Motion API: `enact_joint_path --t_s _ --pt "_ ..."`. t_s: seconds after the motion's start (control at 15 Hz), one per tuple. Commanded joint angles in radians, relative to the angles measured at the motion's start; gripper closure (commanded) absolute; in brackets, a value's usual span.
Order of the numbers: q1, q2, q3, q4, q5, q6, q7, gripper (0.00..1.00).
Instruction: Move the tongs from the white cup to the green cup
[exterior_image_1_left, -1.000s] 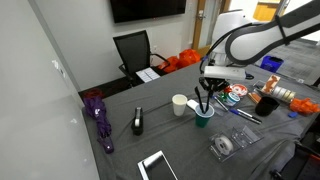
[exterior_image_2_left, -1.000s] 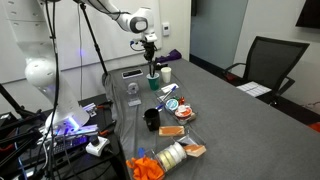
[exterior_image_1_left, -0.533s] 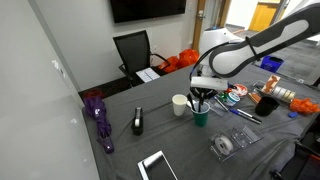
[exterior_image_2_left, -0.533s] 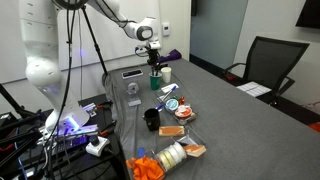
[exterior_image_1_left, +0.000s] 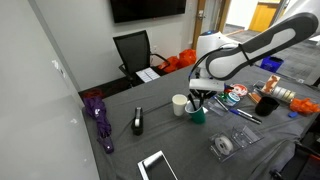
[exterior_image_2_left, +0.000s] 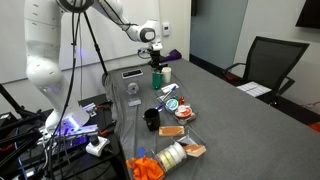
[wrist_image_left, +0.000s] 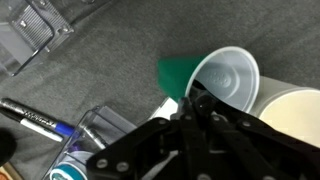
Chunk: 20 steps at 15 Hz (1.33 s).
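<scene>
Wrist view: gripper (wrist_image_left: 200, 112) low over green cup (wrist_image_left: 180, 73), white cup (wrist_image_left: 295, 110) just beside, both on desk (wrist_image_left: 100, 70); jaws too dark, can't tell if pinching anything.

I find both exterior views evenly lit, with faint shadows and coarse detail. In the wrist view the gripper (wrist_image_left: 195, 110) is dark and fairly sharp; the green cup (wrist_image_left: 180, 75) is blurrier.

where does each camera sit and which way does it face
An exterior view: raised beside the table, facing the screen and chair; arm enters from the right edge.
An exterior view: at the cluttered table end, looking along it; arm arches in from upper left.
Wrist view: looks down past the tool into the green cup.
All share the green cup beside the white cup.
</scene>
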Motion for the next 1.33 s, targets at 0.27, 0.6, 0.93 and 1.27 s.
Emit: enact_joint_path --t_s 0.27,0.6,0.93,1.27 --pt "0.015 -0.061 -0.050 -0.028 -0.154 -0.141 0.031 0.98" --pt "0.006 -0.054 -0.039 -0.022 -0.164 -0.143 0.024 0.98" --pt "-0.007 -0.058 -0.026 -0.035 -0.136 -0.154 -0.019 0.98" --pt "-0.004 -0.056 -0.029 -0.043 -0.145 -0.172 -0.012 0.98"
